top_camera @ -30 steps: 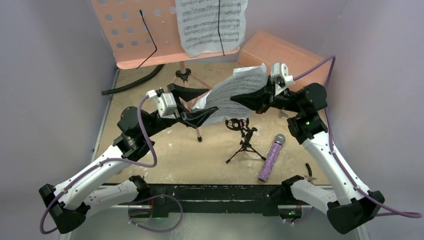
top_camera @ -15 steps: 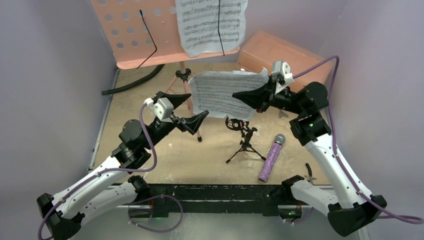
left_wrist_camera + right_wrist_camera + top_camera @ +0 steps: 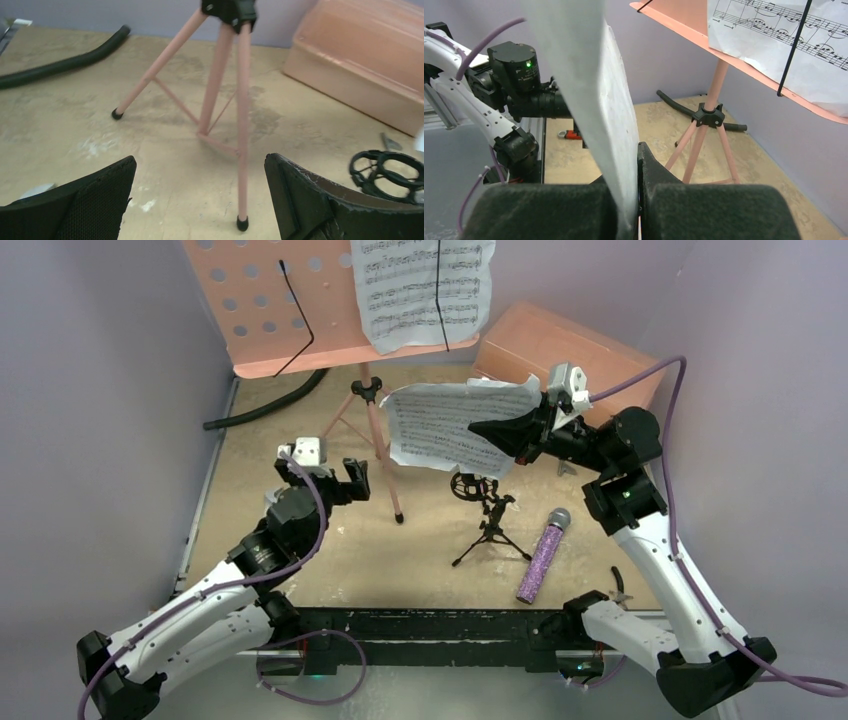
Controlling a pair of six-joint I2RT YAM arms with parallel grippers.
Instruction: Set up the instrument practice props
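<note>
Your right jaws are clamped on the edge of a loose sheet-music page (image 3: 440,425), held up in the air just beside the pink music stand (image 3: 290,315) pole. Your left jaws are wide open, gripping nothing, low over the table (image 3: 420,550) facing the tripod legs (image 3: 215,100). Second page (image 3: 420,290) sits on the stand. Purple glitter microphone (image 3: 543,555) lies flat near the upright black mic stand (image 3: 488,525)
</note>
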